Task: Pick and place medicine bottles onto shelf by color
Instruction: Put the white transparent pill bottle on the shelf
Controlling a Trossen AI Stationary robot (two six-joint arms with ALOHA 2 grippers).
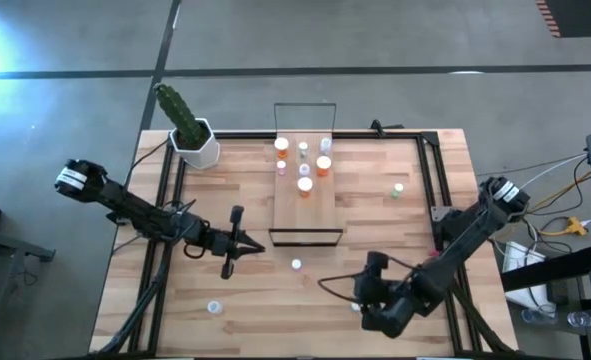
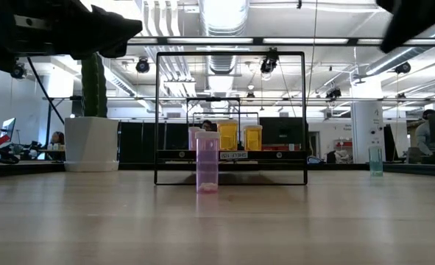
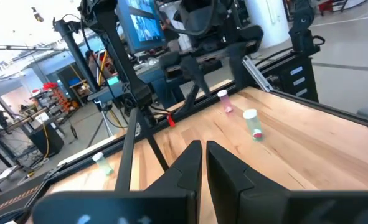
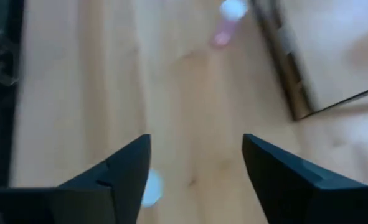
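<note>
The right end effector (image 1: 360, 300), its dark fingers spread wide and empty, hangs near the striped wooden worktop's (image 1: 225, 190) front edge, a white-capped bottle (image 4: 147, 188) just beside one finger. The left end effector (image 1: 229, 262), fingers nearly together and empty, hovers left of the long light-wood shelf (image 1: 305, 215), which carries orange and pink white-capped bottles (image 1: 323, 166). A small pink bottle (image 1: 296, 265) stands on open worktop between both arms; a potted green cactus (image 1: 187, 125) occupies the far-left corner.

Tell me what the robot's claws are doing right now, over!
Left claw shut, empty, near shelf. Right claw open, above a white-capped bottle. Pink bottle stands loose before the shelf. Nothing in the way.
</note>
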